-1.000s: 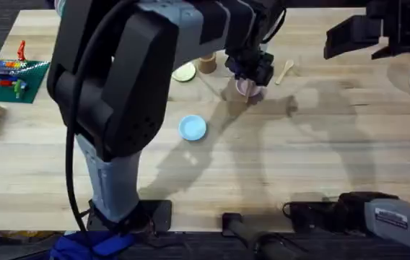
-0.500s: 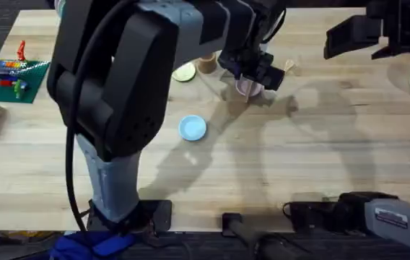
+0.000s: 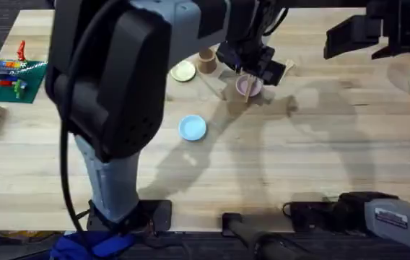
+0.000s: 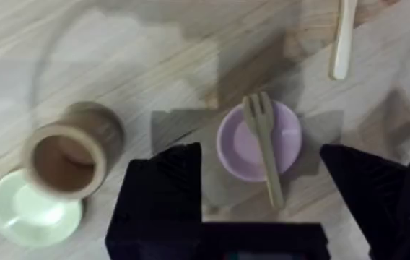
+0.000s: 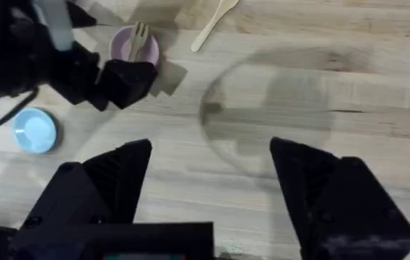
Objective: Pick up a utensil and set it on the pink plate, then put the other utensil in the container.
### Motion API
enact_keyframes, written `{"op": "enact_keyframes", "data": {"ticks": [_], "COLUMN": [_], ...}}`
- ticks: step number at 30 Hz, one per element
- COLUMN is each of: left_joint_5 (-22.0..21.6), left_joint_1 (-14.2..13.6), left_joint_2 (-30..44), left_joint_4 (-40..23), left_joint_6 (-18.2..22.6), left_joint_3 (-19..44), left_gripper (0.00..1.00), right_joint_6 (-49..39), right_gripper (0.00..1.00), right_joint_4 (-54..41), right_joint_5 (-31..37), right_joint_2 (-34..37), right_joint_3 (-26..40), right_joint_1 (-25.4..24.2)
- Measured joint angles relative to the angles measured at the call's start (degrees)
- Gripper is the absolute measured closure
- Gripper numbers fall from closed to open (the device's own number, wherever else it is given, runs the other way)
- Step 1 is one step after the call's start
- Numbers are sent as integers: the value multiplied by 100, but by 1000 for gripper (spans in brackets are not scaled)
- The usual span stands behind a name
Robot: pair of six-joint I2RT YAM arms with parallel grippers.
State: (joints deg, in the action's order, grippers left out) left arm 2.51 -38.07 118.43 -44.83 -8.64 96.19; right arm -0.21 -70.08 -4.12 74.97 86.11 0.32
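Left gripper (image 4: 263, 209) hanging wide open above the pink plate (image 4: 235, 148); fork (image 4: 264, 144) lying across it near the bench's far edge.

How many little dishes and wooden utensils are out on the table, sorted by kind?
Plates: 3, namely the pink plate, a blue plate and a pale yellow plate
Wooden utensils: 2, namely the fork lying on the pink plate, and the spoon on the table
Cups: 1, the brown container
Total: 6
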Motion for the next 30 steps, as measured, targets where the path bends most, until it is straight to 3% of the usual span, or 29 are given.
{"op": "enact_keyframes", "data": {"ticks": [6, 17, 22, 26, 30], "left_joint_5": [-289, -431, -584, -721, -829], "left_joint_1": [137, 855, 973, 1043, 1283], "left_joint_2": [-654, -1982, -2403, -2975, -3696], "left_joint_4": [-302, -1039, -1341, -1351, -1345], "left_joint_6": [0, -131, -196, -233, -240], "left_joint_3": [20, 95, 68, -369, -1072], "left_gripper": [6, 7, 7, 7, 8], "right_joint_6": [0, 0, 0, 0, 0], "right_gripper": [5, 5, 5, 5, 5], "right_joint_4": [-2, -2, -2, -2, -2], "right_joint_5": [0, 0, 1, 0, 2], "right_joint_2": [-1, 1, 1, 0, 1], "right_joint_3": [0, 0, 0, 0, 0], "right_joint_1": [0, 0, 0, 0, 0]}}
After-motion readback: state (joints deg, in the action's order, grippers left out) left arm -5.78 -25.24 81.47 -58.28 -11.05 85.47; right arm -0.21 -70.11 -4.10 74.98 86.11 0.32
